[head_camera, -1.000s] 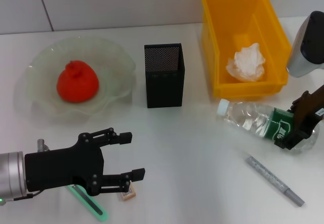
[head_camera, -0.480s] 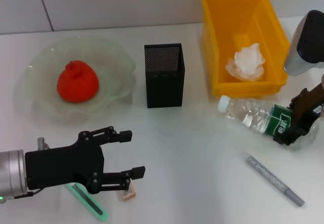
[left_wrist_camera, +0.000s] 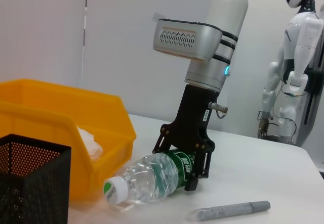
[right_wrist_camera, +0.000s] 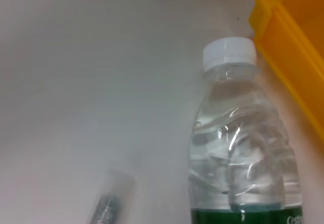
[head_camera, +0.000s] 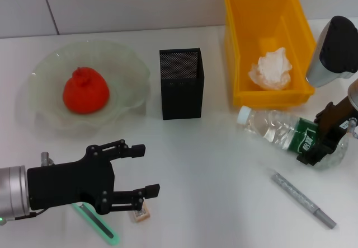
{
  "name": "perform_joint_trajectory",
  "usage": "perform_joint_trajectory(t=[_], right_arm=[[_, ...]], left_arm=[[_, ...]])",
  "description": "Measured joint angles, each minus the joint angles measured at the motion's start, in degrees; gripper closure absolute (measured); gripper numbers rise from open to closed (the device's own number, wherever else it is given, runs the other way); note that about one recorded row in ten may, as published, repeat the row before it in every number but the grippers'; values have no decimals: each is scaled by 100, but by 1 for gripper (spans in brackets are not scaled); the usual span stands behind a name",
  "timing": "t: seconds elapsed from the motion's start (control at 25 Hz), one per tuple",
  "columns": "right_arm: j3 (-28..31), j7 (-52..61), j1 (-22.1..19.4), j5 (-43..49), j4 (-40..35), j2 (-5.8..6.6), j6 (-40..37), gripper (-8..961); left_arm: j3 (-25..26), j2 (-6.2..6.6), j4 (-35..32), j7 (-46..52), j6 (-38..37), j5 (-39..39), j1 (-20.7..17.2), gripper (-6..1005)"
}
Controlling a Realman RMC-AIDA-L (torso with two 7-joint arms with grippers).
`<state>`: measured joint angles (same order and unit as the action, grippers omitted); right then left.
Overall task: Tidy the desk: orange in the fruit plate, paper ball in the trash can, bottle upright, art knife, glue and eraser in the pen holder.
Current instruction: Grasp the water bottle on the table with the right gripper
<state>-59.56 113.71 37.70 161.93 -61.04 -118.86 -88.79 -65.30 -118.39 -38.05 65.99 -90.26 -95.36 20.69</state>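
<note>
**Right gripper holds the lying bottle**

From the head camera: The right gripper [head_camera: 321,144] comes down from the right side of the desk. Its black fingers are closed around the green-label end of the bottle [head_camera: 277,129]. The bottle lies on its side on the white table [head_camera: 224,169], with its white cap pointing toward the pen holder [head_camera: 181,83]. The bottle is just in front of the trash can [head_camera: 271,46], and the paper ball [head_camera: 272,70] sits inside that can. The glue [head_camera: 304,200] lies flat on the table, near the bottle and closer to the robot. The left gripper [head_camera: 131,172] reaches in low from the left with its two fingers spread wide, and nothing is between them. The art knife [head_camera: 99,225] pokes out from under that arm. The eraser [head_camera: 140,213] lies just beside the lower finger. The orange [head_camera: 85,90] sits in the fruit plate [head_camera: 120,60], far back on the left.

From the left wrist camera: The right arm stands almost straight up over the bottle [left_wrist_camera: 152,177]. The right gripper [left_wrist_camera: 185,155] pinches the bottle at its label. The cap end rests by the trash can [left_wrist_camera: 61,118]. The pen holder [left_wrist_camera: 33,178] is in the near corner. The glue [left_wrist_camera: 228,210] lies apart from the bottle.

From the right wrist camera: The bottle [right_wrist_camera: 238,143] fills the lower right of the picture, cap away from the camera. The trash can [right_wrist_camera: 293,52] wall is just beside it. The glue [right_wrist_camera: 109,204] is blurry, off to one side.
</note>
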Motion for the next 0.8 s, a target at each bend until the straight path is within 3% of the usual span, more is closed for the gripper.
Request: perform_joint_trajectory(t=[0.52,0.8], right_arm=[[35,16,-79,-117,-142,-25,-292,184],[-6,18,-519,-580,-805,-41,-437,187]], left_arm=[[0,0,0,1,-11,0,-13,158],[0,0,0,1,-10,0,-13,158]])
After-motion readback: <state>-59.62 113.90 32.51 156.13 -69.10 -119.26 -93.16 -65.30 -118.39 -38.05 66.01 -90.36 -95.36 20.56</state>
